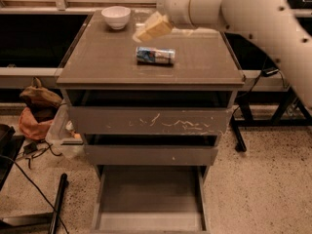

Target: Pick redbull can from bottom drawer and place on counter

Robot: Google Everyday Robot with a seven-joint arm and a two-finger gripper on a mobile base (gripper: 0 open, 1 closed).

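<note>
The redbull can (155,55) lies on its side on the counter (105,62), near the middle and a little towards the front. My gripper (150,29) hangs in the air just above and behind the can, apart from it, open and empty. The white arm reaches in from the upper right. The bottom drawer (148,199) is pulled out towards me and its flat floor is bare.
A white bowl (116,16) stands at the counter's back left corner. The scratched-front drawer (151,121) and the middle drawer (151,155) are in. Bags (38,108) and a plastic box (61,133) lie on the floor at left, and a black pole (57,204) beside the drawer.
</note>
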